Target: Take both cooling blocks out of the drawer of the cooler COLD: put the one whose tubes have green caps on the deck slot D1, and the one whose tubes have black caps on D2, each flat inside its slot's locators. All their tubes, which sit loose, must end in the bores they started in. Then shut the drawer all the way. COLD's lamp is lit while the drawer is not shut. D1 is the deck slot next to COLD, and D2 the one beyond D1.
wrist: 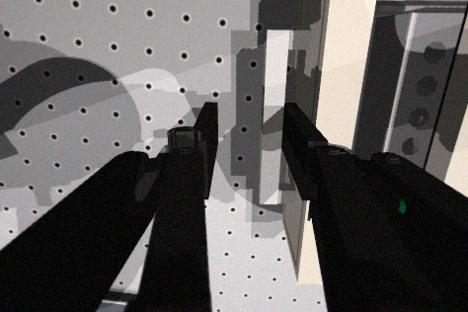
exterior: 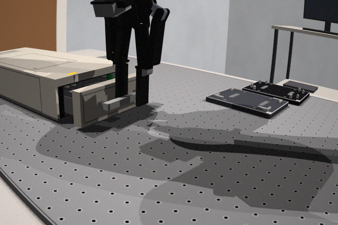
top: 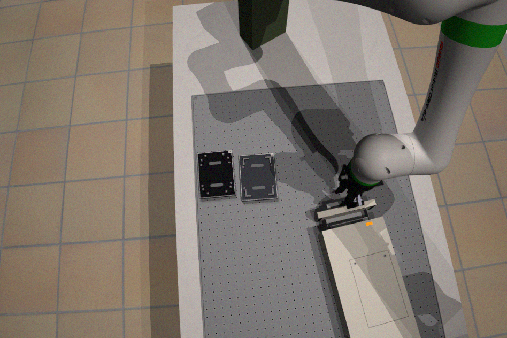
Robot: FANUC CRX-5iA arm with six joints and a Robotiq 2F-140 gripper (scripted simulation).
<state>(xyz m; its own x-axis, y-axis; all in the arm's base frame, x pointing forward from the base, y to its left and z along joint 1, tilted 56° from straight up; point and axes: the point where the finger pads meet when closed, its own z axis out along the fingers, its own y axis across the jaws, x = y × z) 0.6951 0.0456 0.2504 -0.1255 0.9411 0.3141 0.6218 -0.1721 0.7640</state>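
Tan floor tiles surround your pale tabletop, which carries a grey perforated plate; pale blue-grey walls stand behind. Your black two-finger gripper is partly open, its fingers astride the drawer's grey bar handle. You have the cream cooler's drawer partway out, a green cap inside and the orange-yellow lamp lit.

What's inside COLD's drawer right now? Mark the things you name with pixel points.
In the part-open drawer [exterior: 68, 105] [wrist: 369, 104]: a dark block [wrist: 427, 69] with round bores, and a green cap [exterior: 109, 76] in the exterior view. The rest lies under the housing [top: 360, 268] [exterior: 49, 85], so the block's full tube count doesn't show.
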